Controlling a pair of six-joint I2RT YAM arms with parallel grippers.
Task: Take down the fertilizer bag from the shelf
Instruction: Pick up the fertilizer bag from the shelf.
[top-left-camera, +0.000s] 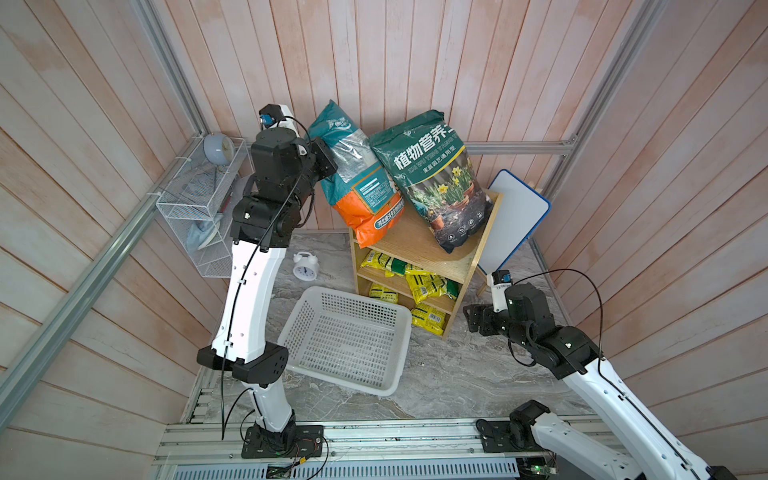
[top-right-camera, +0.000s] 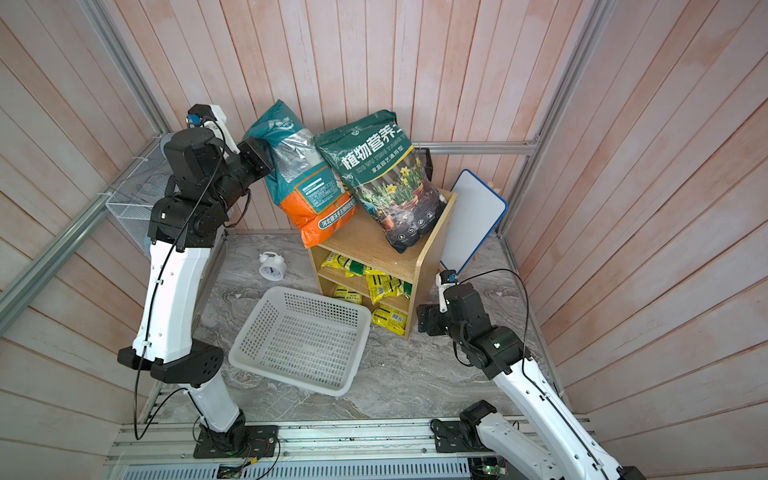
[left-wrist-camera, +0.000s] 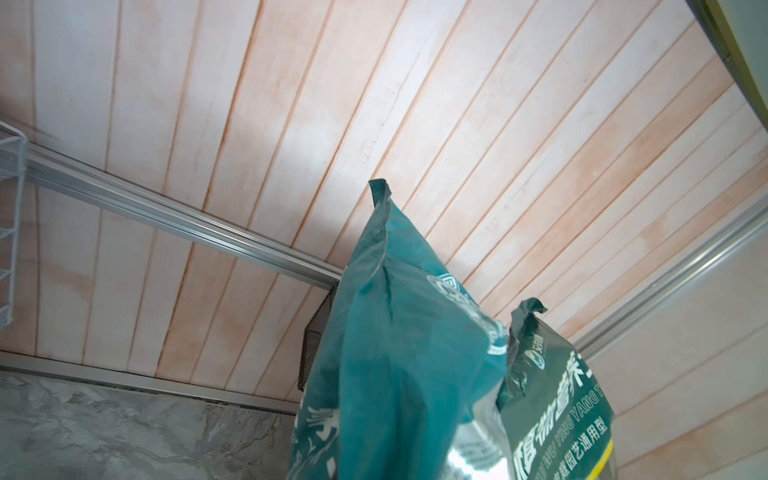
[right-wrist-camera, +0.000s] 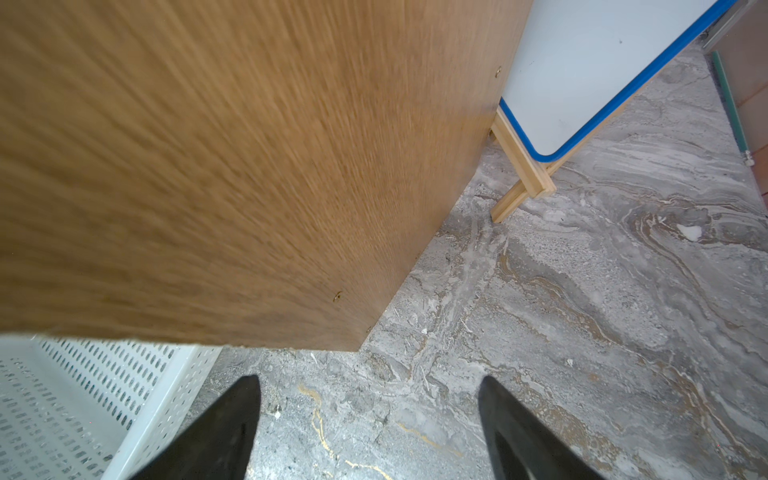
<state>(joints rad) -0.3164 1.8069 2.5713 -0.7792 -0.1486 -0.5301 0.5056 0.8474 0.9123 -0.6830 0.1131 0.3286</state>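
Observation:
A teal-and-orange fertilizer bag (top-left-camera: 357, 178) (top-right-camera: 299, 183) leans on top of the light oak shelf (top-left-camera: 415, 245) (top-right-camera: 365, 241), its bottom corner hanging over the shelf's left front edge. My left gripper (top-left-camera: 332, 160) (top-right-camera: 270, 160) is raised to the bag's upper left edge and shut on it. The bag (left-wrist-camera: 399, 353) fills the lower middle of the left wrist view and hides the fingers. A dark green bag with daffodils (top-left-camera: 436, 174) (left-wrist-camera: 557, 415) leans beside it. My right gripper (top-left-camera: 471, 320) (right-wrist-camera: 369, 380) hangs open and empty, low by the shelf's right side panel (right-wrist-camera: 208, 166).
A white perforated basket (top-left-camera: 405, 332) (right-wrist-camera: 83, 395) lies on the marble floor before the shelf. Yellow packets (top-left-camera: 428, 284) fill the lower tiers. A white alarm clock (top-left-camera: 305, 266) stands left of the shelf, a blue-rimmed whiteboard (top-left-camera: 515, 216) right of it, a white wire rack (top-left-camera: 199, 199) on the left wall.

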